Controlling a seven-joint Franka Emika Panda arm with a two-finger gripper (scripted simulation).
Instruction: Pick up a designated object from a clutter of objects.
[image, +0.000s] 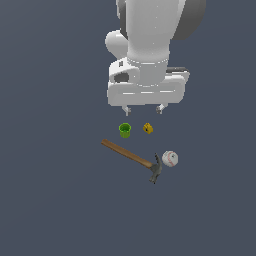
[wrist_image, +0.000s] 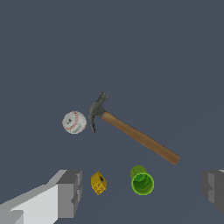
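The designated object, a small bright green cup (image: 125, 130) (wrist_image: 141, 180), stands upright with its open top showing. A tiny yellow-orange block (image: 148, 128) (wrist_image: 99, 183) sits beside it. My gripper (image: 143, 109) (wrist_image: 142, 192) hangs open above and behind these two, holding nothing; its fingers (wrist_image: 70, 192) stand wide apart, with the cup and block between them in the wrist view. The rest of the clutter of objects lies nearer the exterior camera: a wooden-handled hammer (image: 131, 158) (wrist_image: 135, 133) and a white red-stitched baseball (image: 170, 159) (wrist_image: 74, 122) next to its dark head.
The things rest on a plain dark grey surface (image: 50, 200). The hammer's handle runs diagonally just in front of the cup in the exterior view, with a small gap between them. The arm's white body (image: 147, 50) fills the upper middle of that view.
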